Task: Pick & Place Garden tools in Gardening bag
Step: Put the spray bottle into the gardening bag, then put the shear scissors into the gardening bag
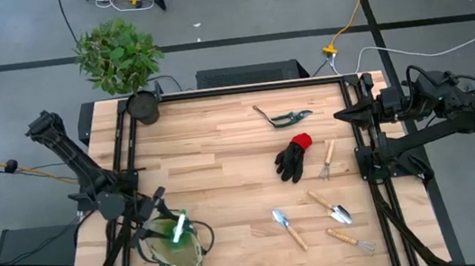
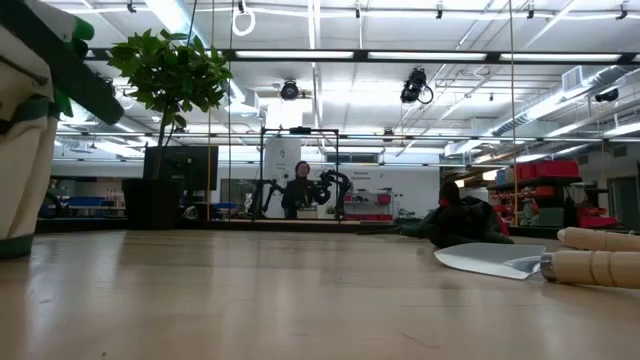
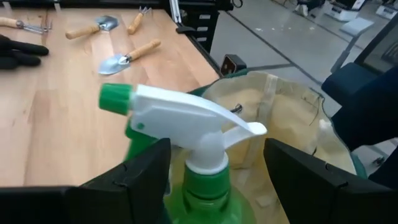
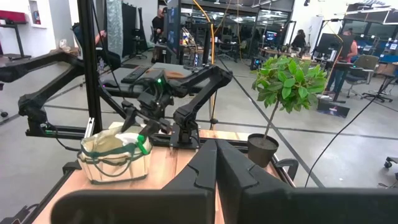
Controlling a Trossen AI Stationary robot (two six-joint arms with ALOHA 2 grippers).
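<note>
On the table (image 1: 221, 144), the spray bottle (image 1: 179, 228) seemingly sits in the gardening bag (image 1: 180, 254), left tool (image 1: 162, 217) apart.

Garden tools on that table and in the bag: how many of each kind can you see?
Trowels: 2
Hand forks: 2
Pruning shears: 1
Glove: 1
Spray bottle: 1, at the bag
Total: 7

Robotics lab: open hall, workstations (image 4: 348, 46).
</note>
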